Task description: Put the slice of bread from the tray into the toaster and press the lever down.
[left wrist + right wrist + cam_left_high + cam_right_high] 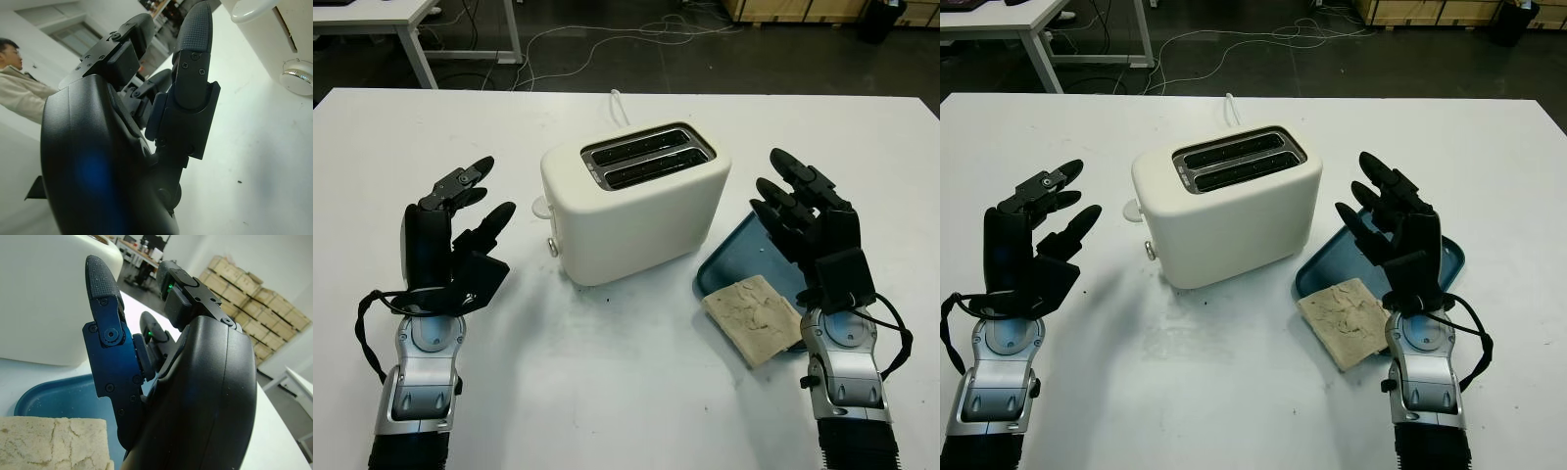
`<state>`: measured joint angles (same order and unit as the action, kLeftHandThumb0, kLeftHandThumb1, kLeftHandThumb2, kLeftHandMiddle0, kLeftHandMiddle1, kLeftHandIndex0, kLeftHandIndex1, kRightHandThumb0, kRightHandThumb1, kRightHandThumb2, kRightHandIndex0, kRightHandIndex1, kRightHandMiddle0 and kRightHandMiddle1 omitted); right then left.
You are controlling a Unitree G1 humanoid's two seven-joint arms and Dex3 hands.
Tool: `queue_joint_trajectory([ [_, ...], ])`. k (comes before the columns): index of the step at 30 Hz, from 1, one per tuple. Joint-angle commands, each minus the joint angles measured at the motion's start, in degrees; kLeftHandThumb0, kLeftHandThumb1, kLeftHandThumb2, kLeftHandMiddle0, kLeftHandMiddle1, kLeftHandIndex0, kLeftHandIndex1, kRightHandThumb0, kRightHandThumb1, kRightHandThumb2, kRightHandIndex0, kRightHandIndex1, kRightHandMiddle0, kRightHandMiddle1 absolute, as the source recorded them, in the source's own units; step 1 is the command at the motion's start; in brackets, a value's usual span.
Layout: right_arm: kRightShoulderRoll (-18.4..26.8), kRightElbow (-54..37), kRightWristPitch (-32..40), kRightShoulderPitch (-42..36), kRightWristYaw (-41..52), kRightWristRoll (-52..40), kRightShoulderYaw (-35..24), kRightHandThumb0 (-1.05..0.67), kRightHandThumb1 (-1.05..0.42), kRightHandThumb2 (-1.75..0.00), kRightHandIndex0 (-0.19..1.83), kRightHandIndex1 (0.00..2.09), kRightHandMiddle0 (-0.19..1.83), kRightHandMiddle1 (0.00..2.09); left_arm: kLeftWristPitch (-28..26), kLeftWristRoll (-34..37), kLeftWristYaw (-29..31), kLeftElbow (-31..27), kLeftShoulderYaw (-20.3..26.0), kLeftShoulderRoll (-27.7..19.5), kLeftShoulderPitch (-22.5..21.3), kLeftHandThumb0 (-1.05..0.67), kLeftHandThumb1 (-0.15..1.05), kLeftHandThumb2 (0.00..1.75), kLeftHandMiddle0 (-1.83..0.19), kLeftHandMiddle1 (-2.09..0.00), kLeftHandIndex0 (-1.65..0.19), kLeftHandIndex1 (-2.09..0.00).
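Note:
A cream two-slot toaster (636,201) stands mid-table, both slots empty, with its lever knob (552,247) on the left end. To its right a blue tray (739,253) holds a slice of bread (752,316) that overhangs the tray's near edge. My right hand (803,211) is open above the tray, just right of the bread and clear of it. My left hand (460,211) is open over the table, left of the toaster. In the right wrist view the bread (54,440) lies close below the hand.
The white table (626,392) has free room in front of the toaster. A white cord (620,106) runs off the far edge behind the toaster. A person (19,83) stands off to the side in the left wrist view.

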<state>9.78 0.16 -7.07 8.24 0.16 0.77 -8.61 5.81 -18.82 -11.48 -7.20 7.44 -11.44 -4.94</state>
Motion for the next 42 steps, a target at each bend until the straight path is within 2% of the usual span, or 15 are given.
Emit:
queue_joint_trajectory([
  [1,-0.1,-0.9,-0.8,-0.5,-0.1,-0.3,-0.1,-0.60,-0.92,-0.07,0.66,0.00,0.59,0.00,0.4,-0.4,-0.3,-0.3,-0.2,-0.2,0.5,-0.66,0.92,0.20,-0.60,-0.59,-0.74,-0.01],
  [9,0.1,-1.0,-1.1,-0.9,0.2,0.1,0.1,-0.59,-0.92,-0.08,0.66,0.00,0.58,0.00,0.4,-0.3,-0.4,-0.3,-0.3,0.0,0.4,-0.66,0.92,0.20,-0.59,-0.60,-0.74,-0.01],
  [14,2.5,-1.1,-2.2,-2.1,1.2,2.4,0.5,-0.61,-0.92,-0.09,0.64,0.00,0.56,0.00,0.5,0.0,-0.2,-0.2,0.0,-0.2,0.6,-0.67,0.92,0.20,-0.57,-0.61,-0.74,0.00],
  [18,7.5,-3.8,-2.8,-5.3,2.7,8.1,0.9,-0.62,-0.92,-0.08,0.61,0.00,0.54,0.00,0.6,-0.2,-0.1,-0.1,-0.1,-0.4,0.5,-0.66,0.92,0.21,-0.57,-0.61,-0.74,0.00],
  [24,15.7,-6.0,-9.6,-11.4,6.0,14.5,1.6,-0.60,-0.92,-0.04,0.55,0.00,0.50,0.00,1.0,0.4,0.4,0.6,0.1,-0.8,0.1,-0.66,0.92,0.21,-0.59,-0.61,-0.74,0.00],
  [27,19.1,-10.9,-7.5,-15.1,9.9,17.0,2.3,-0.65,-0.92,-0.03,0.45,0.00,0.41,0.00,1.1,0.7,0.8,0.8,0.2,-1.0,-0.2,-0.66,0.92,0.21,-0.59,-0.61,-0.75,0.00],
  [31,25.1,-15.6,-9.0,-19.1,15.1,20.2,1.8,-0.67,-0.91,-0.02,0.26,0.00,0.27,0.00,0.0,1.1,1.7,0.0,0.3,-1.2,-0.4,-0.67,0.92,0.21,-0.57,-0.61,-0.74,0.00],
  [34,29.7,-18.6,-8.8,-20.6,18.7,23.0,1.2,-0.71,-0.90,0.00,0.13,0.00,0.18,0.00,1.6,1.9,1.9,0.9,0.6,-1.4,-0.7,-0.65,0.92,0.20,-0.57,-0.62,-0.74,0.00],
  [38,34.4,-23.2,-7.6,-21.9,23.6,24.8,-1.1,-0.79,-0.89,-0.01,0.04,0.00,0.10,0.00,1.3,1.6,1.7,1.1,0.6,-1.7,-0.8,-0.66,0.92,0.21,-0.57,-0.65,-0.74,0.00],
  [42,36.9,-26.2,-5.3,-22.1,27.9,24.2,-3.6,-0.84,-0.88,-0.01,0.00,0.00,0.05,0.00,0.6,1.6,1.6,0.7,0.6,-1.7,-0.6,-0.66,0.92,0.21,-0.55,-0.65,-0.73,0.00],
])
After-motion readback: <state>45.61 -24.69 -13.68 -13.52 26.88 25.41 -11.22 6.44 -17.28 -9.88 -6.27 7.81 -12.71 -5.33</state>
